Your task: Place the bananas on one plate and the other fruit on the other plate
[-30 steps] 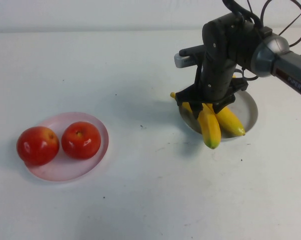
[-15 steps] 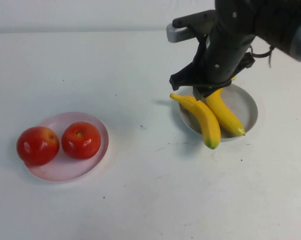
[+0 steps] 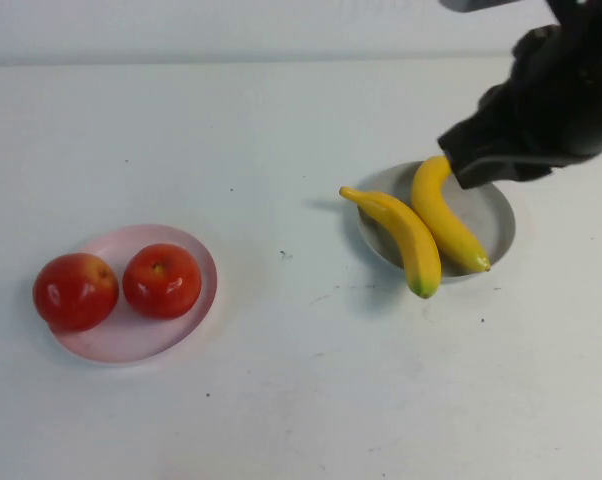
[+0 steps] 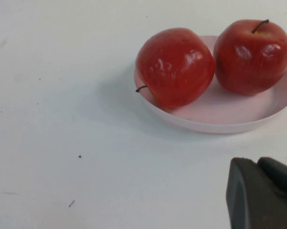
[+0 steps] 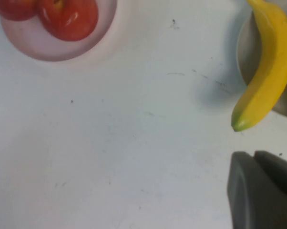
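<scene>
Two yellow bananas (image 3: 406,240) (image 3: 443,220) lie side by side on the grey plate (image 3: 493,215). The left banana's greenish tip hangs over the near rim. Two red apples (image 3: 75,290) (image 3: 162,280) sit on the pale pink plate (image 3: 131,338), and the left apple overhangs its rim. My right arm (image 3: 546,105) is raised at the back right, above the grey plate's far edge. My right gripper (image 5: 259,158) is shut and empty, above the table near a banana tip (image 5: 241,121). My left gripper (image 4: 256,163) is shut and empty, low near the pink plate (image 4: 220,121).
The white table (image 3: 281,130) spreads between the two plates with only small dark specks on it. Its back edge runs along the top of the high view. The left arm is out of the high view.
My right gripper has let go of the bananas, lifted off the grey plate and swung up and to the right. The bananas stay on the plate. The apples have not moved.
</scene>
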### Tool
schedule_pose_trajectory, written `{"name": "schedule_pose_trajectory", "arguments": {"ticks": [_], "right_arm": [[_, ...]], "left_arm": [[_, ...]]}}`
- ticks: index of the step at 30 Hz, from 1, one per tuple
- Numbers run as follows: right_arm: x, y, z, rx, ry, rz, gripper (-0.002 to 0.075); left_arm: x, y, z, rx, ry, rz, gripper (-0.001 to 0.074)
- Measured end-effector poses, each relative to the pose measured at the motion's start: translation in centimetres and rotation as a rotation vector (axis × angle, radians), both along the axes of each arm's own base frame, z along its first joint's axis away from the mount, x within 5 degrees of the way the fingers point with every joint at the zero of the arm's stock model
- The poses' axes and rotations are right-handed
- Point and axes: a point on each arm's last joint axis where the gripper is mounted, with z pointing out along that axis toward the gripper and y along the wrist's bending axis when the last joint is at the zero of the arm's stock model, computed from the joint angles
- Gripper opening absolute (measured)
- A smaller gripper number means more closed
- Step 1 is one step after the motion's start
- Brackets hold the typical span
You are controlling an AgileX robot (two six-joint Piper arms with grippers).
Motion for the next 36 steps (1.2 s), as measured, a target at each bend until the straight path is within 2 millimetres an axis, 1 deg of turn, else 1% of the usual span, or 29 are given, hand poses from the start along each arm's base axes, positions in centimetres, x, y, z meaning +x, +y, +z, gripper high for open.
{"name": "schedule_pose_trajectory", "arguments": {"ticks": [2, 4, 7, 9, 12, 14, 16, 18, 19, 20, 23, 24, 25, 27, 29, 30, 32, 34, 36], "right_arm": [[-1.8, -1.1, 0.9, 0.019, -0.019, 0.006, -0.0015], [-3.0, -1.8, 1.5, 0.026, -0.045, 0.024, -0.0015], [-4.4, -2.7, 2.1, -0.019, -0.126, 0.146, -0.0015], [-4.9, -3.0, 1.9, -0.046, -0.145, 0.197, -0.0015], [-5.3, -3.3, 0.6, -0.077, -0.116, 0.204, -0.0018], [-5.4, -3.6, -0.8, -0.091, -0.117, 0.193, -0.0018], [-5.2, -4.2, -2.4, -0.075, -0.154, 0.158, -0.0018], [-5.2, -5.1, -4.2, -0.04, -0.228, 0.102, -0.0018], [-5.5, -5.9, -5.3, -0.023, -0.267, 0.066, -0.0018], [-6.1, -6.8, -6.7, -0.014, -0.293, 0.034, -0.0018], [-8.0, -9.9, -10.7, 0.031, -0.446, -0.104, -0.0018], [-8.6, -10.8, -11.7, 0.039, -0.491, -0.149, -0.0018], [-9.8, -11.9, -13.3, 0.048, -0.542, -0.195, -0.0018], [-11.4, -13.5, -15.2, 0.061, -0.646, -0.279, -0.0018], [-13.1, -14.6, -16.9, 0.077, -0.751, -0.348, -0.0018], [-13.8, -15.0, -18.1, 0.079, -0.784, -0.375, -0.0018], [-15.2, -15.7, -19.7, 0.1, -0.888, -0.441, -0.0018], [-16.1, -16.2, -20.8, 0.133, -0.962, -0.501, -0.0018], [-16.8, -16.4, -21.2, 0.163, -0.997, -0.545, -0.0018]], "left_arm": [[0.0, 0.0, 0.0, 0.0, 0.0, 0.0, 0.0001], [0.0, 0.0, 0.0, 0.0, 0.0, 0.0, 0.0001], [0.0, 0.0, 0.0, 0.0, 0.0, 0.0, 0.0001], [0.0, 0.0, 0.0, 0.0, 0.0, 0.0, 0.0001], [0.0, 0.0, 0.0, 0.0, 0.0, 0.0, 0.0001], [0.0, 0.0, 0.0, 0.0, 0.0, 0.0, 0.0001], [0.0, 0.0, 0.0, 0.0, 0.0, 0.0, 0.0001], [0.0, 0.0, 0.0, 0.0, 0.0, 0.0, 0.0001], [0.0, 0.0, 0.0, 0.0, 0.0, 0.0, 0.0001], [0.0, 0.0, 0.0, 0.0, 0.0, 0.0, 0.0001], [0.0, 0.0, 0.0, 0.0, 0.0, 0.0, 0.0001], [0.0, 0.0, 0.0, 0.0, 0.0, 0.0, 0.0001], [0.0, 0.0, 0.0, 0.0, 0.0, 0.0, 0.0001], [0.0, 0.0, 0.0, 0.0, 0.0, 0.0, 0.0001], [0.0, 0.0, 0.0, 0.0, 0.0, 0.0, 0.0001], [0.0, 0.0, 0.0, 0.0, 0.0, 0.0, 0.0001], [0.0, 0.0, 0.0, 0.0, 0.0, 0.0, 0.0001], [0.0, 0.0, 0.0, 0.0, 0.0, 0.0, 0.0001], [0.0, 0.0, 0.0, 0.0, 0.0, 0.0, 0.0001]]}}
